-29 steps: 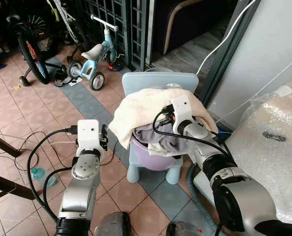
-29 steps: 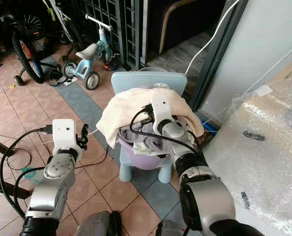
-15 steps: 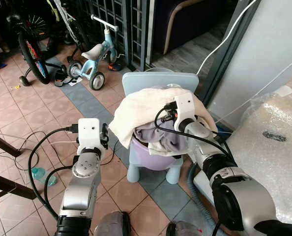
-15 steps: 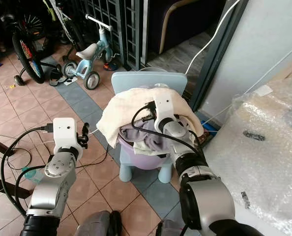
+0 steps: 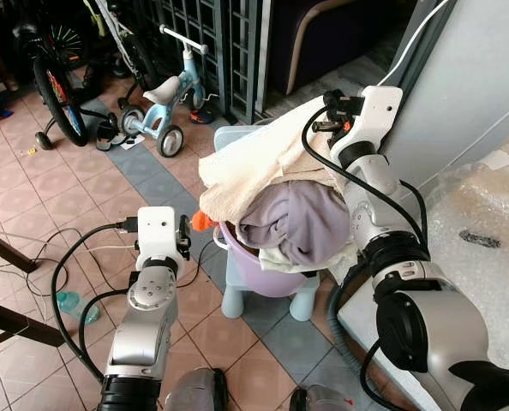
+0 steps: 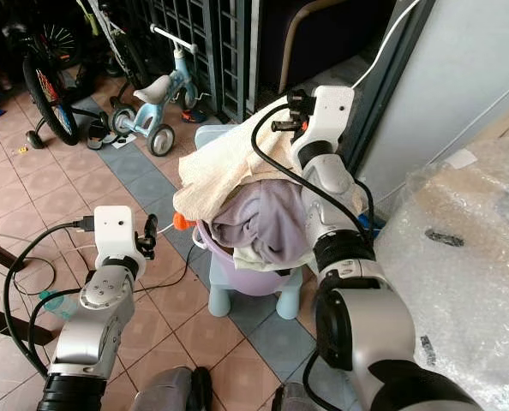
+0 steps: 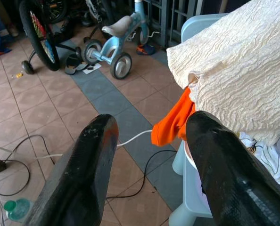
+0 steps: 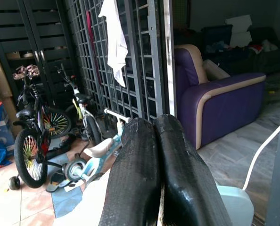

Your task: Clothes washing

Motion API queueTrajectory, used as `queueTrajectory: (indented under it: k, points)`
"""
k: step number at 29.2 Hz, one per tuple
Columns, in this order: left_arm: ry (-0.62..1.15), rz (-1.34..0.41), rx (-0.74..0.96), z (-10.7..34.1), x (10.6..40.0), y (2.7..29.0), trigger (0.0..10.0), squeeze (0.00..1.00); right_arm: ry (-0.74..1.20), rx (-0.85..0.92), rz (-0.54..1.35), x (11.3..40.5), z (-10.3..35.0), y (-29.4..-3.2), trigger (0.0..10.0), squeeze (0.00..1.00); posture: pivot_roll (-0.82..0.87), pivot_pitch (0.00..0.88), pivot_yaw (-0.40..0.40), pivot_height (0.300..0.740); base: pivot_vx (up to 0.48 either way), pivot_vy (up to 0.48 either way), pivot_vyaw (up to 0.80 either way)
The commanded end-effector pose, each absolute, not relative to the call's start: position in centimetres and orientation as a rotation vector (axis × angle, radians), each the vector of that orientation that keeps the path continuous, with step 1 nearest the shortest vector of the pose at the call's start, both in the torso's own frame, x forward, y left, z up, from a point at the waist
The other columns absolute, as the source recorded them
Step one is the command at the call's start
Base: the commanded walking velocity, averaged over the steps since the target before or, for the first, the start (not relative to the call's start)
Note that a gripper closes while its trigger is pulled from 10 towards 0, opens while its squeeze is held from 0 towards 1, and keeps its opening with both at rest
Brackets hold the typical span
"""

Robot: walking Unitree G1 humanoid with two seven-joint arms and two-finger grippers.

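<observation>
The right hand (image 6: 296, 116) has risen from low over the laundry to well above the purple basin (image 5: 267, 274), its two black fingers (image 8: 144, 174) pressed together on a fold of the cream towel (image 5: 254, 167). The towel now hangs from that grip and drapes down over the far and left side of the basin. Lifting it has uncovered a lilac garment (image 5: 297, 218) heaped in the basin and an orange cloth (image 7: 173, 122) poking out just beside the basin's left rim. The top item looks to be coming free of the pile, so the unloading step seems under way, though the towel's lower edge lies against the other clothes and could drag them out.

The left hand (image 7: 149, 160) hovers left of the basin, fingers spread wide and holding nothing, aimed toward the orange cloth.

The basin sits on a pale blue child's chair (image 5: 267, 300). To the right of the basin stands a bulky thing wrapped in bubble plastic (image 5: 486, 214). Behind and left of the basin are a small blue tricycle (image 5: 164, 98) and a bicycle (image 5: 53, 77), and loose cables (image 5: 32, 257) lie on the tiled floor (image 5: 57, 180) to its left, where they could snag feet.
</observation>
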State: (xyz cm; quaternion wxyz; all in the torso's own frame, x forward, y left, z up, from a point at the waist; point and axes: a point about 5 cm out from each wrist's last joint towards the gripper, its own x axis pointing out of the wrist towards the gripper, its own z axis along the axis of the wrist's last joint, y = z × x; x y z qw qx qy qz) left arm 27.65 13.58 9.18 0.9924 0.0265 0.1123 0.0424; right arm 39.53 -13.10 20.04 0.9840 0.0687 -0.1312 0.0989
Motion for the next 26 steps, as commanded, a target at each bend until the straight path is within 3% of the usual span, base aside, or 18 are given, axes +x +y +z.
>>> queueTrajectory:
  k: [1,5,6,7,8,10,16,21,26]
  points:
    - [0.229,0.087,0.061,9.0,27.6,13.5,10.0,0.00,-0.255,0.113,0.240,39.4,19.9,-13.0,0.0,0.00,0.08,0.049,-0.009,0.740,0.000,0.000,0.00]
    - [0.229,0.084,0.063,9.0,27.7,13.5,10.0,0.00,-0.114,0.095,0.347,39.0,17.4,-12.1,0.0,0.00,0.08,0.048,-0.009,0.740,0.000,0.000,0.00]
    - [0.229,0.082,0.064,9.0,27.6,13.5,10.0,0.00,-0.055,0.028,0.416,38.4,15.8,-11.6,0.0,0.09,0.08,0.047,-0.008,0.740,0.000,0.000,0.00]
    - [0.230,0.081,0.065,9.0,27.6,13.5,10.0,0.00,-0.004,-0.080,0.461,37.8,14.3,-11.5,0.0,1.00,0.08,0.047,-0.008,0.740,0.000,0.000,0.00]
    - [0.231,0.081,0.065,9.0,27.6,13.5,10.0,0.00,0.014,-0.110,0.469,37.6,13.7,-11.6,4.1,1.00,0.08,0.048,-0.006,0.740,0.000,0.000,0.00]
    - [0.231,0.081,0.067,9.0,27.6,13.6,10.0,0.00,0.052,-0.148,0.465,37.4,12.9,-11.8,10.0,1.00,0.08,0.048,-0.004,0.740,0.000,0.000,0.00]
    - [0.230,0.079,0.071,9.0,27.6,13.6,10.0,0.00,0.047,-0.158,0.444,37.4,13.1,-12.0,10.0,1.00,0.08,0.052,0.002,0.740,0.000,0.000,0.00]
    - [0.229,0.082,0.073,9.1,27.6,13.7,10.0,0.00,-0.143,-0.154,0.438,37.7,16.1,-11.4,10.0,1.00,0.08,0.057,0.003,0.740,0.000,0.000,0.00]
    - [0.230,0.084,0.073,9.1,27.6,13.7,10.0,0.00,-0.154,-0.151,0.465,37.6,16.2,-10.9,10.0,1.00,0.08,0.060,0.003,0.740,0.000,0.000,0.00]
